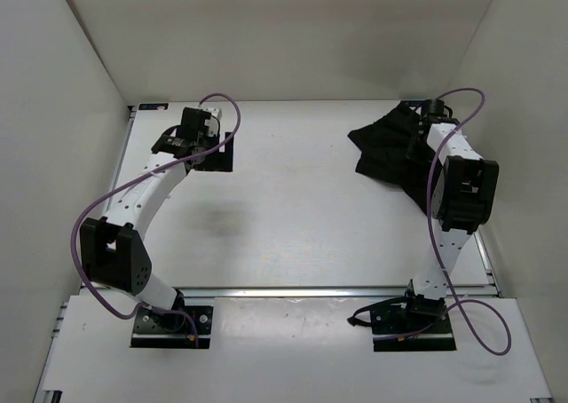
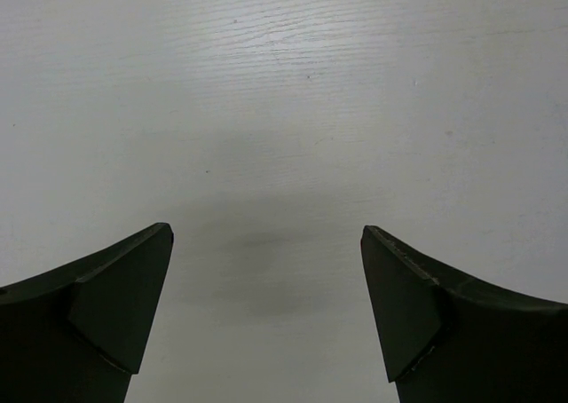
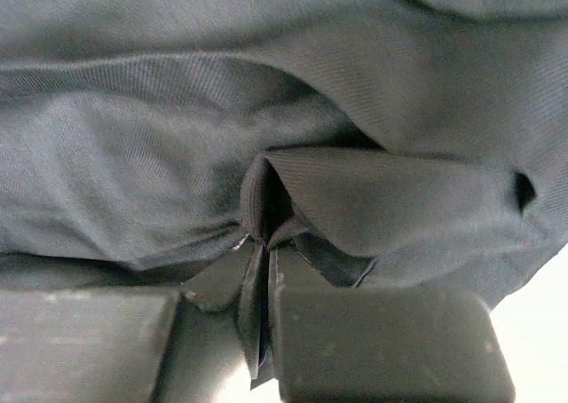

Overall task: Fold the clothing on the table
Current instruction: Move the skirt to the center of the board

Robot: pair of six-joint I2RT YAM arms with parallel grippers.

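Pinching clothing (image 3: 266, 110) fold: right gripper (image 3: 266, 274) clamped | left gripper (image 2: 266, 234) spread wide above table (image 2: 284, 83)

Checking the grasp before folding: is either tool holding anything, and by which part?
The right tool is shut on a pinched fold of the clothing. The left tool is open over the table, holding nothing.

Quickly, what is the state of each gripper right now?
Left gripper: open, holding nothing, over the table.
Right gripper: shut on a fold of the clothing.
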